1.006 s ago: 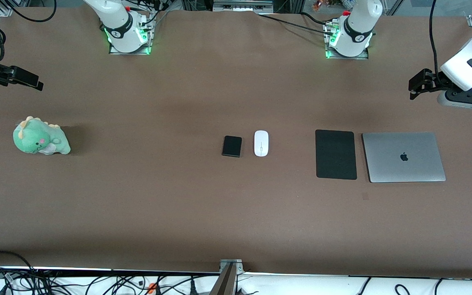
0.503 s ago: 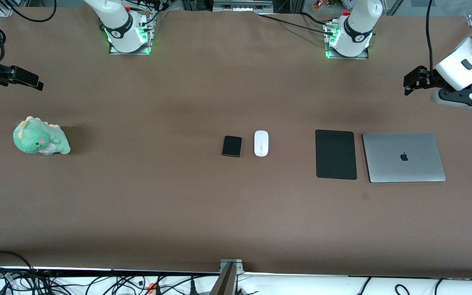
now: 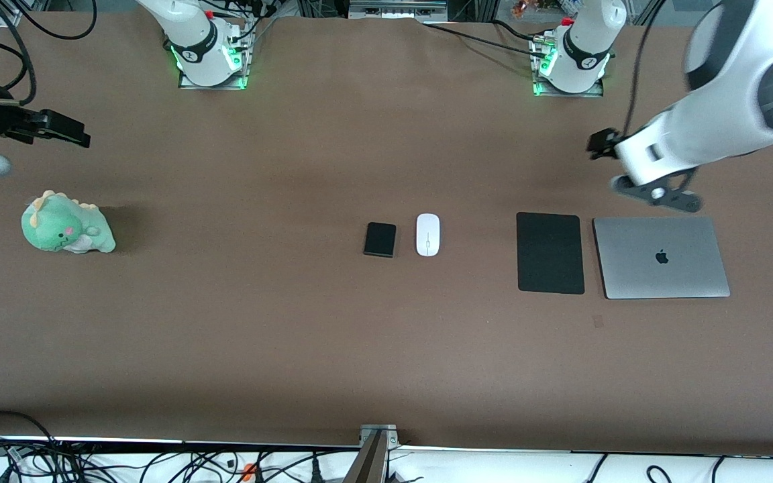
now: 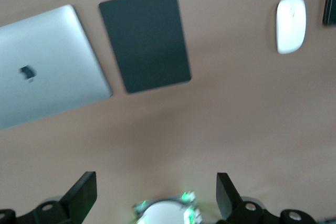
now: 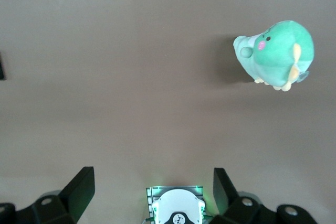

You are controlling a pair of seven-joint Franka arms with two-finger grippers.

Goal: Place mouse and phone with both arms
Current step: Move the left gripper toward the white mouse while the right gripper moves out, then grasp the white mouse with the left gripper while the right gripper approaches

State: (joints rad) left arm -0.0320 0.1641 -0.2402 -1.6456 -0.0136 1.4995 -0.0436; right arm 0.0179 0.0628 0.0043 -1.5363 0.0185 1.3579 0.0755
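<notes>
The white mouse (image 3: 428, 234) and the small black phone (image 3: 380, 239) lie side by side on the brown table near its middle, the phone toward the right arm's end. The left wrist view shows the mouse (image 4: 291, 23) and the phone's edge (image 4: 329, 4). My left gripper (image 3: 602, 143) is open and empty in the air, over bare table near the black mat; its fingers stand wide apart in the left wrist view (image 4: 156, 182). My right gripper (image 3: 64, 131) is open and empty, over the table above the plush toy; it also shows in the right wrist view (image 5: 152, 177).
A flat black mat (image 3: 550, 253) and a closed silver laptop (image 3: 660, 257) lie side by side toward the left arm's end. A green plush dinosaur (image 3: 64, 225) sits toward the right arm's end. The arm bases (image 3: 209, 54) stand along the table's robot edge.
The left arm has swung from the table's end in toward the mat and laptop. The right gripper has shifted slightly toward the middle. Mouse and phone have not moved.
</notes>
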